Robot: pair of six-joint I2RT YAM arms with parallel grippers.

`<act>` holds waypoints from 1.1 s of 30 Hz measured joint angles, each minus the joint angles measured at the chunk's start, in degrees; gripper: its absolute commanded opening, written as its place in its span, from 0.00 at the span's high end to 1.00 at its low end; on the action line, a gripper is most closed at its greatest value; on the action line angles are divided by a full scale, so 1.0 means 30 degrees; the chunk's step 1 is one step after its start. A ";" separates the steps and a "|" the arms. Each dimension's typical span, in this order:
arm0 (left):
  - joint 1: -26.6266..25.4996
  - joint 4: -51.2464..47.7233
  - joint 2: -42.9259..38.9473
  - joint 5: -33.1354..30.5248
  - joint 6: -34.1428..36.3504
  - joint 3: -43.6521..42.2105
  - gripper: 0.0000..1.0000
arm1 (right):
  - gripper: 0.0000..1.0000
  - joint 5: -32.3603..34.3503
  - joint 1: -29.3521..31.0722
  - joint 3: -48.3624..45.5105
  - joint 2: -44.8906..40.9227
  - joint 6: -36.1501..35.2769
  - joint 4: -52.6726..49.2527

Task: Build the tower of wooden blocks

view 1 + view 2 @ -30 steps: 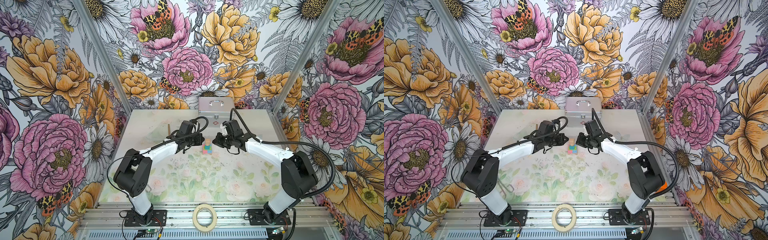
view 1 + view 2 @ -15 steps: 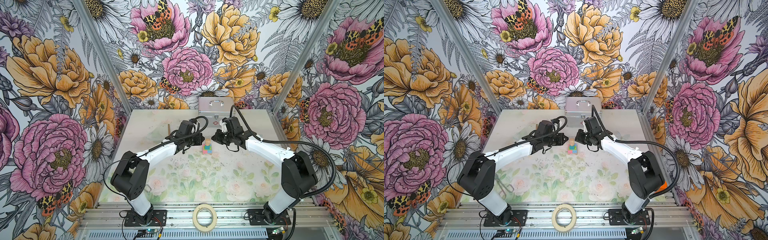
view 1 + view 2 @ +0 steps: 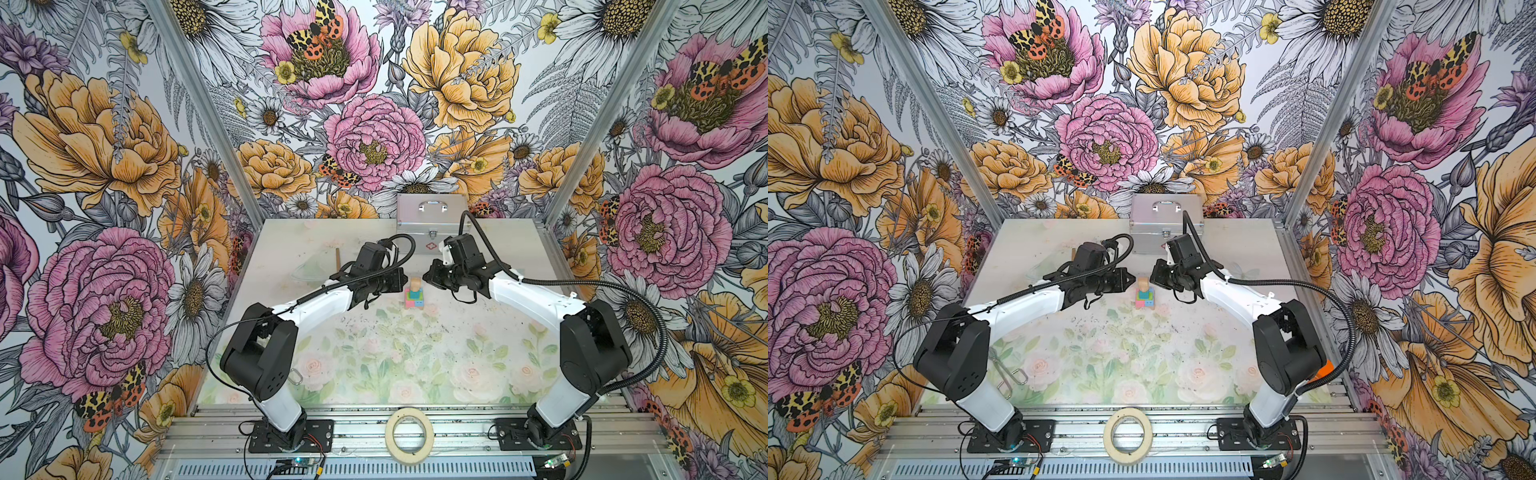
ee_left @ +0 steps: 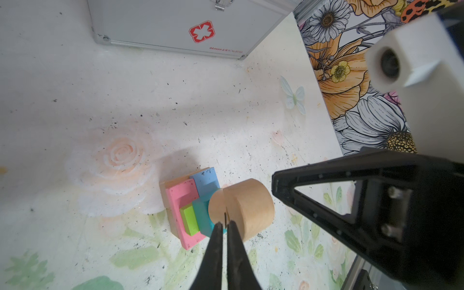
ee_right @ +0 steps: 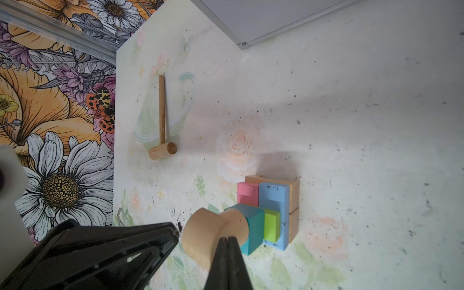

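The tower (image 3: 414, 294) (image 3: 1144, 294) stands mid-table in both top views: tan bricks at the base, then a pink block (image 4: 179, 198) and a light blue block (image 4: 204, 179). Above them are a green block (image 4: 189, 219), a teal block (image 5: 253, 226) and a round tan block (image 4: 242, 206) (image 5: 208, 233) on top. My left gripper (image 3: 402, 279) (image 4: 225, 224) is shut and empty, close to the left of the tan top. My right gripper (image 3: 424, 277) (image 5: 227, 239) is shut and empty on the opposite side. I cannot tell whether either tip touches the tower.
A silver case (image 3: 430, 226) (image 4: 175, 25) stands at the back of the table behind the tower. A thin wooden mallet-like stick (image 5: 162, 130) (image 3: 338, 258) lies back left. A tape roll (image 3: 409, 432) sits on the front rail, and a metal clip (image 3: 1007, 379) lies near the left arm's base.
Both arms have shifted slightly, with the two shut tips staying on either side of the tower's top. The tower has not moved.
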 measured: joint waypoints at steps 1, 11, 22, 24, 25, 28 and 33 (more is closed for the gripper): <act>-0.0015 -0.0007 0.0000 0.0000 -0.0007 0.0000 0.91 | 1.00 0.0015 0.0000 0.0007 0.0095 0.0029 0.0007; -0.0175 -0.0015 0.0000 -0.0007 0.0000 0.0000 0.91 | 1.00 0.0051 0.0000 0.0015 0.0321 0.0080 0.0000; -0.0189 -0.0044 0.0000 -0.0007 -0.0007 -0.0073 0.92 | 1.00 0.0051 0.0000 0.0160 0.0386 0.0087 0.0007; -0.0189 -0.0044 0.0000 -0.0007 0.0000 -0.0080 0.92 | 1.00 0.0044 0.0000 0.0168 0.0444 0.0087 0.0007; -0.0189 -0.0044 0.0000 -0.0007 -0.0007 -0.0080 0.92 | 1.00 0.0044 0.0000 0.0197 0.0488 0.0080 0.0007; -0.0189 -0.0044 0.0000 -0.0007 -0.0007 -0.0080 0.91 | 1.00 0.0044 0.0000 0.0255 0.0612 0.0080 0.0007; -0.0204 -0.0044 0.0000 -0.0007 -0.0007 -0.0087 0.92 | 1.00 0.0051 0.0000 0.0306 0.0627 0.0087 0.0000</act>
